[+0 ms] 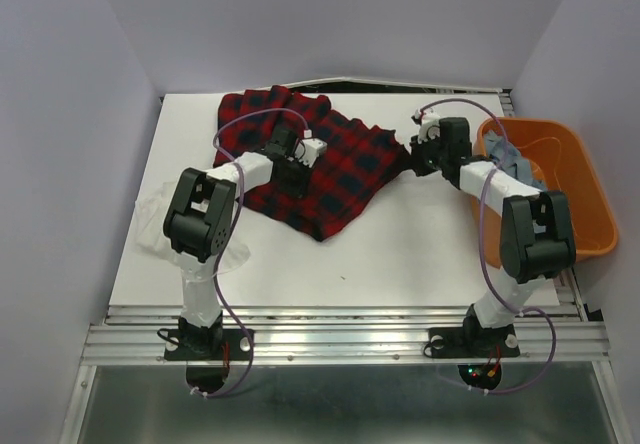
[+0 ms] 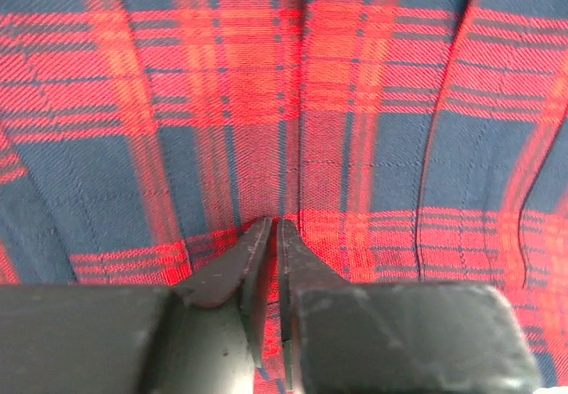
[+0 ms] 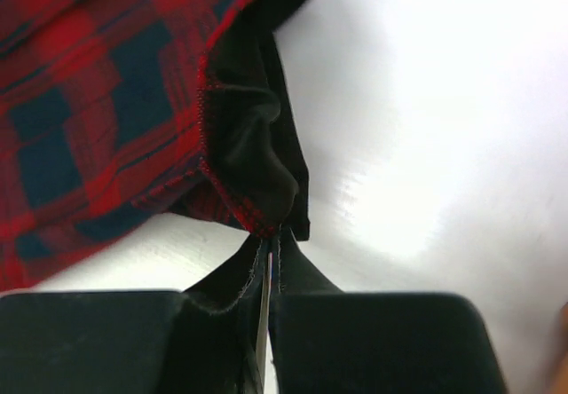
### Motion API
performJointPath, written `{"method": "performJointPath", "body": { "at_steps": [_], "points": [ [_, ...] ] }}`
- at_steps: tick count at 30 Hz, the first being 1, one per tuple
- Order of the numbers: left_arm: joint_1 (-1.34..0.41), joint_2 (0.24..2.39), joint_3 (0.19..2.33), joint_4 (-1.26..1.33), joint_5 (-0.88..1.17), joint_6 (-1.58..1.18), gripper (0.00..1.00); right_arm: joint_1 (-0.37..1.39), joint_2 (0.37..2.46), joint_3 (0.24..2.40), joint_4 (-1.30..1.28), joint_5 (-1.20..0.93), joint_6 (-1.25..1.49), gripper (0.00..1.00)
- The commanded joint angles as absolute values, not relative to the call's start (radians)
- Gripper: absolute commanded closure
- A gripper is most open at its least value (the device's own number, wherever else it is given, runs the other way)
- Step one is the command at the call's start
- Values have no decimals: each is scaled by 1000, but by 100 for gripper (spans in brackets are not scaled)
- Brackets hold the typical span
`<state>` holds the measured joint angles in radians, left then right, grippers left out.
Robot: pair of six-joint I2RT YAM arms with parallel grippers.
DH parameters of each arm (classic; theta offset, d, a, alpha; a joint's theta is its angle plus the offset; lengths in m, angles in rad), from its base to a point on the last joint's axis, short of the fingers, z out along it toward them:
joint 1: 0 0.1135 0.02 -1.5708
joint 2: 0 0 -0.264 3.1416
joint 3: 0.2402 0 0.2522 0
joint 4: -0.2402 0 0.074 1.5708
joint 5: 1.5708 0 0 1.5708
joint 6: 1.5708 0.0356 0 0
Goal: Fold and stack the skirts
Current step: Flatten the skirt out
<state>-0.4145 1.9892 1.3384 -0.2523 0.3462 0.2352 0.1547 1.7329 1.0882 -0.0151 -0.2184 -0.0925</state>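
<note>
We're over the table (image 1: pixel 420 254) now, and the plaid skirt (image 1: pixel 345 179) lies spread in the upper centre of the overhead frame, its long axis running left to right with a slight tilt. The right gripper (image 3: pixel 271 239) is clamped on the skirt's right-hand tip, dark lining bunched just above the fingers. The left gripper (image 2: pixel 273 227) is pinched down mid-cloth on a ridge of plaid. So the bulk of the skirt lies to the left of the right gripper, and we judge that corner must be pulled out to the right. The white skirt (image 1: pixel 150 219) sits at the left edge, and the denim skirt (image 1: pixel 512 159) is in the orange tub (image 1: pixel 590 214). We can read no labels or writing.
</note>
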Motion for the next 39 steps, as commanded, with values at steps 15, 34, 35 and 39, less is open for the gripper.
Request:
{"method": "performJointPath", "body": {
  "at_steps": [15, 34, 35, 39],
  "points": [
    [-377, 2074, 1401, -426, 363, 265, 86, -37, 1808, 1491, -388, -687, -1040, 71],
    [-384, 1729, 1465, -314, 599, 155, 55, 282, 1887, 1608, -376, -577, -233, 34],
    [-342, 1729, 1491, -322, 574, 149, 54, 293, 1910, 1611, -385, -565, -229, 34],
    [-244, 1779, 1569, -413, 457, 173, 53, 311, 2041, 1624, -414, -554, -196, 36]
  ]
}}
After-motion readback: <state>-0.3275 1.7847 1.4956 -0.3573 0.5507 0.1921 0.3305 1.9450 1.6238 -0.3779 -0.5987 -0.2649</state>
